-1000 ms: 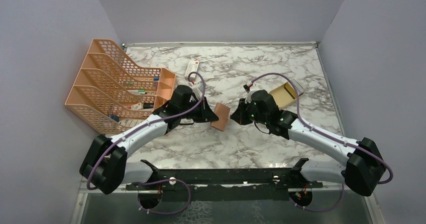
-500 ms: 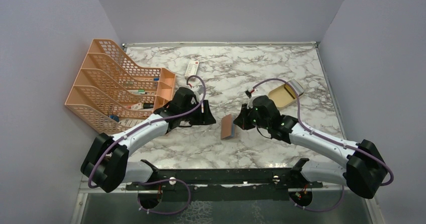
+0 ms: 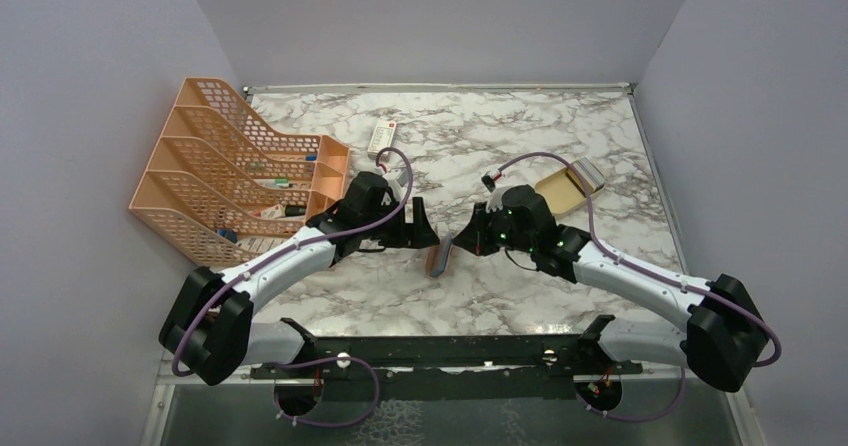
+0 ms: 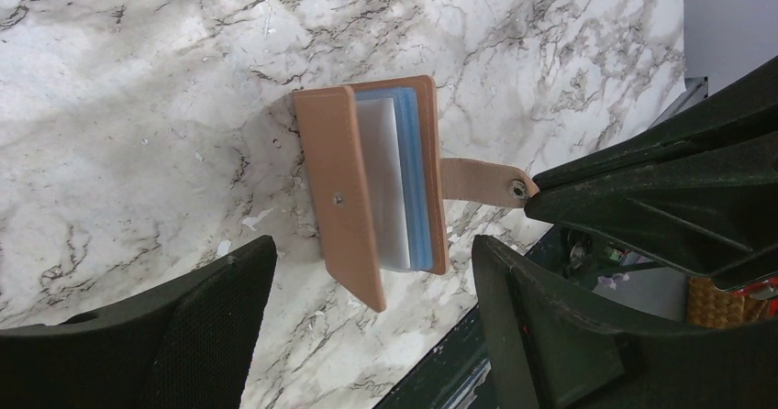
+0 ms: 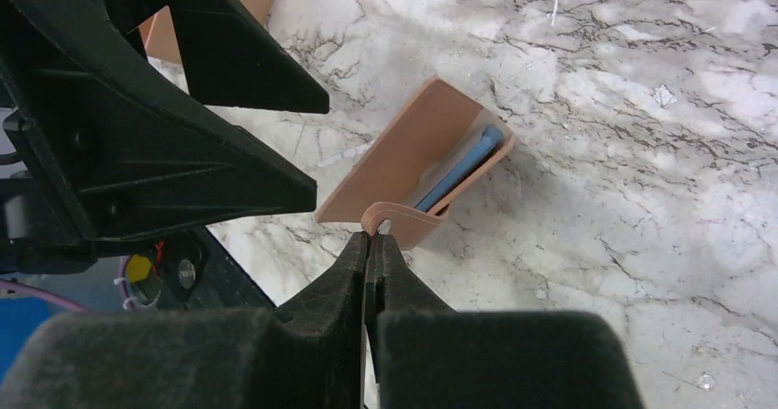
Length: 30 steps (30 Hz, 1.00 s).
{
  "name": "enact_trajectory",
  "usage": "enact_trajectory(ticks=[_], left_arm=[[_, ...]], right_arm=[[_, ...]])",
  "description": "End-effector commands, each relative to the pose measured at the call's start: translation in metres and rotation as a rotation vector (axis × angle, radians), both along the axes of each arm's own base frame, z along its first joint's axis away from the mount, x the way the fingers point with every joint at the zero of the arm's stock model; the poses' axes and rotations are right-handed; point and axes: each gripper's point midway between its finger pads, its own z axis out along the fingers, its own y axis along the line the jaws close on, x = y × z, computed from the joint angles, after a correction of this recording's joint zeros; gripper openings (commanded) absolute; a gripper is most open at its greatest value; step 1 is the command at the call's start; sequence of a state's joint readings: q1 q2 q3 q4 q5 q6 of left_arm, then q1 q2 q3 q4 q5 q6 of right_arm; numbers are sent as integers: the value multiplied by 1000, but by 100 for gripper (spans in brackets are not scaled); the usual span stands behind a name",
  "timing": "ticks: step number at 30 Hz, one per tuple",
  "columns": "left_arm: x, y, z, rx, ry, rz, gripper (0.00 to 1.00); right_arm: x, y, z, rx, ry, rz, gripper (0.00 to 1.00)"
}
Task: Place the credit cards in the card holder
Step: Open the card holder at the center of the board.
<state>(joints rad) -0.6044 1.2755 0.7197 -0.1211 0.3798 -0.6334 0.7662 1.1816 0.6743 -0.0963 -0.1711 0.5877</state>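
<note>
The brown card holder hangs half folded above the marble between my two grippers. In the left wrist view the card holder shows a grey card and a pale blue card tucked inside. Its clasp tab is pinched by my right gripper, which is shut on the tab. The blue card also shows in the right wrist view. My left gripper is open a little short of the holder, with nothing between its fingers. From above, the left gripper is just left of the holder.
An orange mesh file rack fills the back left. A white remote-like item lies behind the left arm. A tan shallow box sits behind the right arm, with a grey flat piece at its far end.
My left gripper opened and let go of the card holder. The right gripper, still shut on the tab, pulled the holder nearer, and it went from spread flat to half folded.
</note>
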Motion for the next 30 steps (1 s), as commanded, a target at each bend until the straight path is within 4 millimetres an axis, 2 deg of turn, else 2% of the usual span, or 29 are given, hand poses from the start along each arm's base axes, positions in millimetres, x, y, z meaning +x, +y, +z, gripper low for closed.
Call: enact_trajectory(ticks=[1,6,13,17,22,30], left_arm=[[2,-5,9,-22,-23,-11,81],[2,-4,-1,7,-10,-20,81],[1,-6,-6,8,5,-30,79],[0,1,-11,39,11,-13,76],[-3,6,-18,61,17,-8,71],[-1,10,-31,100,35,7,66]], right_arm=[[3,5,9,39,-8,-19,1],[-1,-5,1,17,-2,-39,1],[0,15,25,109,-7,11,1],[3,23,27,121,0,31,1],[2,16,13,79,10,13,1],[5,16,25,103,-28,10,1]])
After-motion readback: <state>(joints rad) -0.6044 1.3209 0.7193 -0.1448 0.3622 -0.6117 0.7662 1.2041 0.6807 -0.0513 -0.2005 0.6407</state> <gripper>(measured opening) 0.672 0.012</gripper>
